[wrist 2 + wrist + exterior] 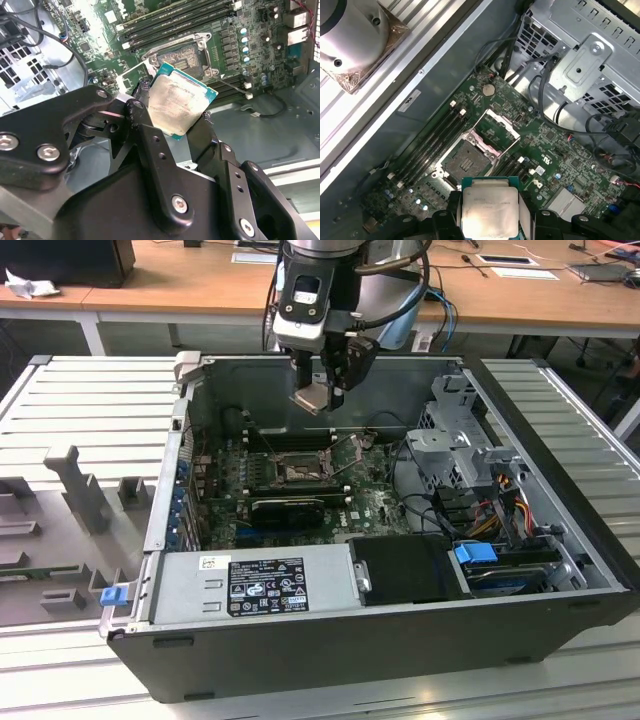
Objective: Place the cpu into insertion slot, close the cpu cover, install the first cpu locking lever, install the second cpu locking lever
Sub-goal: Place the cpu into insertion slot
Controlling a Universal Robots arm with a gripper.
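My gripper [322, 388] hangs over the back of the open computer case, shut on the cpu [311, 398], a small square chip with a pale silver top. In both wrist views the black fingers [137, 110] pinch two opposite edges of the cpu [180, 102] [489, 207]. Below it on the green motherboard lies the insertion slot [297, 472] [182, 56] [468, 161], open with a dark centre. The cpu is well above the slot and apart from it. The cpu cover [497, 131], a thin silver frame, stands swung open beside the slot.
A grey power supply box [250, 585] fills the case's front. A metal drive cage [460, 440] with cables and a blue connector [475, 552] sits at the exterior view's right. Black memory slots lie in front of the slot. A grey fixture tray [70, 500] lies outside the case.
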